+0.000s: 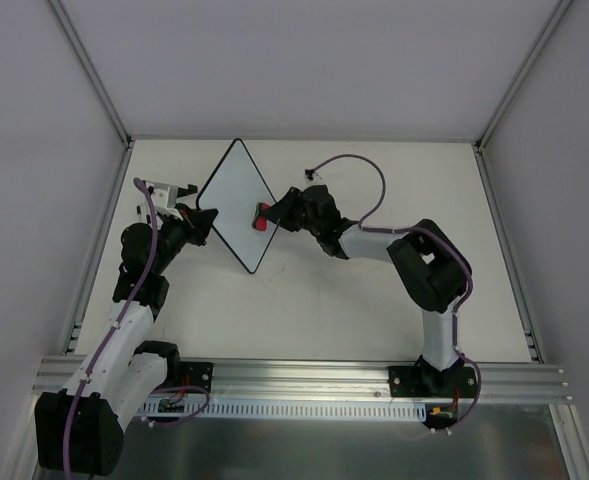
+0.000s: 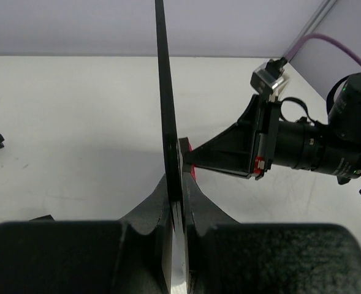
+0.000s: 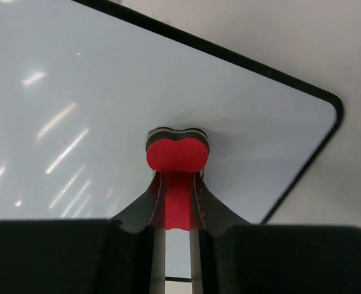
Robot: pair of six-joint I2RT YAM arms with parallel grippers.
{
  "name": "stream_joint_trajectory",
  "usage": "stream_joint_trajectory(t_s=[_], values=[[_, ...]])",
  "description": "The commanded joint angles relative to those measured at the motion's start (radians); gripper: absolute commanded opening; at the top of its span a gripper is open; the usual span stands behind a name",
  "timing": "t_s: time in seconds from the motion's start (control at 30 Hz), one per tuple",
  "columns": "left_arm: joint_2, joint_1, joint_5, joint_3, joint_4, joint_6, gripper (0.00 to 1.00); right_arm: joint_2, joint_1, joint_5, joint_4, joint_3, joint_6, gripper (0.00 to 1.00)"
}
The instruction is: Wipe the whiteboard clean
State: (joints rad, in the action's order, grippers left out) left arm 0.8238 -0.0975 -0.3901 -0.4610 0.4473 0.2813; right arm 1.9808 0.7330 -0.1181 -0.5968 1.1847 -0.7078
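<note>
A small whiteboard (image 1: 236,205) with a thin black frame and rounded corners sits toward the far left of a pale table (image 1: 374,320). From the overhead camera it is turned like a diamond, one corner pointing away from the robot and one toward it. Its white face (image 3: 106,92) is turned toward the right and shows only streaks of reflected light.

A red eraser (image 1: 262,218) with a rounded, two-lobed end is pressed against that face, near the board's right-hand corner. In the right wrist view the eraser (image 3: 175,154) touches the white surface, with the frame's rounded corner just to the right of it.

The right gripper (image 1: 274,215) reaches in from the right of the whiteboard. Its two black fingers pinch the eraser's red body between them (image 3: 175,184).

On the opposite side of the whiteboard, the left gripper (image 1: 198,222) clamps the board's left corner. In the left wrist view the board appears edge-on as a thin dark strip (image 2: 165,92), and the fingers are pressed onto it from both sides (image 2: 179,184). Just past the strip a sliver of red eraser (image 2: 192,168) and the right gripper (image 2: 229,153) show.

A purple cable (image 1: 354,160) arcs over the table to the right of the whiteboard, above the right arm.
</note>
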Motion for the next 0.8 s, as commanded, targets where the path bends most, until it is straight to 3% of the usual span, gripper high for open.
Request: stream_joint_trajectory(t_s=[0.0, 0.3, 0.5, 0.77], values=[[0.021, -0.031, -0.162, 0.012, -0.107, -0.053, 0.0, 0.036, -0.004, 0.02, -0.003, -0.048, -0.027, 0.08], [0.018, -0.031, -0.167, 0.015, -0.108, -0.051, 0.0, 0.087, -0.012, 0.003, -0.001, -0.002, 0.013, 0.08], [0.015, -0.031, -0.151, 0.015, -0.108, -0.053, 0.0, 0.034, -0.02, -0.003, 0.0, 0.023, 0.051, 0.08], [0.003, -0.031, -0.05, 0.019, -0.11, -0.044, 0.0, -0.117, -0.136, 0.153, 0.23, -0.034, 0.206, 0.1]])
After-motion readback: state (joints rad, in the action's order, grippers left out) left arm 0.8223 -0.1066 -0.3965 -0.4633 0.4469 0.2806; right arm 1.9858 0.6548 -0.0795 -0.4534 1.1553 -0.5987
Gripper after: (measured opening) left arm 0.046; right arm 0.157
